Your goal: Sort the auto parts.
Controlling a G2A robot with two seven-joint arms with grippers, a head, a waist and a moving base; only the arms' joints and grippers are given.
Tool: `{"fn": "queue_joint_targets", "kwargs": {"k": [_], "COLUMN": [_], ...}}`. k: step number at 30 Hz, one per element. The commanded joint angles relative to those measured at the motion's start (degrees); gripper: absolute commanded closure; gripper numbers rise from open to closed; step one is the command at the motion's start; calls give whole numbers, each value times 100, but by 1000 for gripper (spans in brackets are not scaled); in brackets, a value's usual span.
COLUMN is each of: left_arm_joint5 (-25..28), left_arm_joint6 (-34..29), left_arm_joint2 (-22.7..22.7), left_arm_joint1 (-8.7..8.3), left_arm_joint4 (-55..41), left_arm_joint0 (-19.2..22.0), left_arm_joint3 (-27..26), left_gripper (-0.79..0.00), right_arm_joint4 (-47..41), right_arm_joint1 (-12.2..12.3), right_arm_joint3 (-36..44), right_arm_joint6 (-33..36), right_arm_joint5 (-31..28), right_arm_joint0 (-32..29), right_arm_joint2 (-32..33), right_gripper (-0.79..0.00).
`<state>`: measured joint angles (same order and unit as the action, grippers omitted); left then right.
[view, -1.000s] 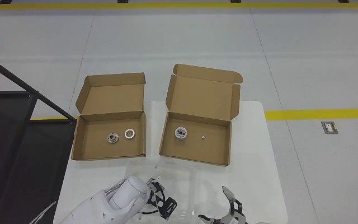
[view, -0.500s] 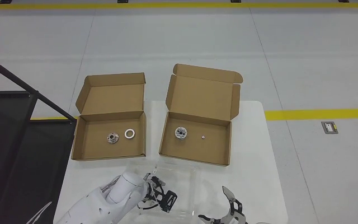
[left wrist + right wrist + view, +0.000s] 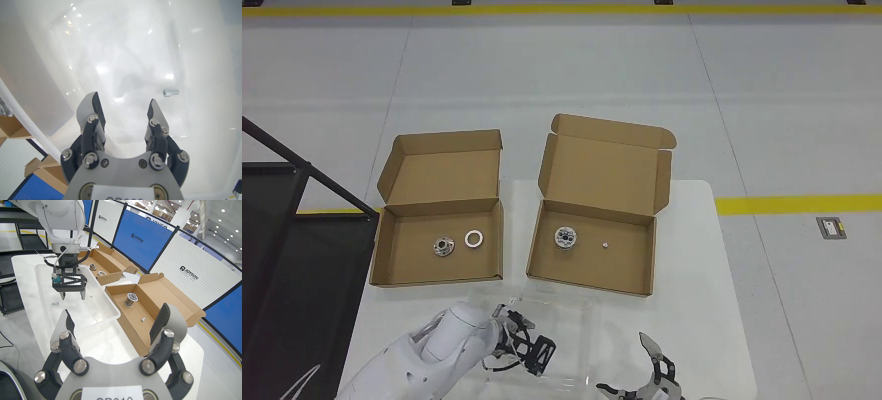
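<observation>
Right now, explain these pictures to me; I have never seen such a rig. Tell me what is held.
This is a two-armed robot; each arm ends in a pincer. One picture looks down from above the arms; the other two come from a camera on each wrist. On the white table stand two open cardboard boxes: one box holds a metal hub and a ring, the other box a toothed cylinder and a small screw. Nearer the robot sits a clear tray with one small bolt in it. The left pincer hangs open over the tray, near the bolt; the right pincer is open too. Nothing is held.
</observation>
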<state>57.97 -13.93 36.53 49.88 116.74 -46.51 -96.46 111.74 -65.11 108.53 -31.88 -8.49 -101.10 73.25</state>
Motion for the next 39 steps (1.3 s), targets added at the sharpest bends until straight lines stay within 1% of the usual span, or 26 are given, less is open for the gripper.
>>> {"fn": "queue_joint_targets", "kwargs": {"k": [1, 2, 4, 7, 8, 9, 10, 17, 19, 21, 26, 29, 33, 39], "left_arm_joint5": [3, 3, 3, 3, 3, 3, 3, 3, -132, -194, -77, 3, 3, 3], "left_arm_joint6": [-4, 12, 74, 261, 327, 398, 442, 442, 463, 597, 1202, 1381, 1653, 1819], "left_arm_joint2": [-78, -140, -303, -526, -577, -619, -598, -598, -583, -585, -616, -613, -625, -724], "left_arm_joint1": [-31, -51, -97, -180, -204, -229, -251, -251, -253, -273, -379, -426, -458, -460], "left_arm_joint4": [274, 448, 852, 1369, 1457, 1506, 1448, 1448, 1467, 1623, 2152, 2349, 2377, 2264], "left_arm_joint0": [-13, -11, 17, 138, 176, 223, 278, 278, 242, 224, 304, 304, 288, 283], "left_arm_joint3": [-147, -203, -313, -374, -389, -380, -339, -339, -324, -341, -413, -428, -404, -321], "left_gripper": [-471, -453, -539, -545, -606, -714, -785, -785, -785, -785, -785, -785, -785, -785], "right_arm_joint4": [0, 0, 0, 0, 0, 0, 0, 0, 0, 0, 0, 0, 0, 0], "right_arm_joint1": [0, 0, 0, 0, 0, 0, 0, 0, 0, 0, 0, 0, 0, 0], "right_arm_joint3": [0, 0, 0, 0, 0, 0, 0, 0, 0, 0, 0, 0, 0, 0], "right_arm_joint6": [0, 0, 0, 0, 0, 0, 0, 0, 0, 0, 0, 0, 0, 0], "right_arm_joint5": [0, 0, 0, 0, 0, 0, 0, 0, 0, 0, 0, 0, 0, 0], "right_arm_joint0": [0, 0, 0, 0, 0, 0, 0, 0, 0, 0, 0, 0, 0, 0], "right_arm_joint2": [0, 0, 0, 0, 0, 0, 0, 0, 0, 0, 0, 0, 0, 0], "right_gripper": [-785, -785, -785, -785, -785, -785, -785, -785, -785, -785, -785, -785, -785, -785]}}
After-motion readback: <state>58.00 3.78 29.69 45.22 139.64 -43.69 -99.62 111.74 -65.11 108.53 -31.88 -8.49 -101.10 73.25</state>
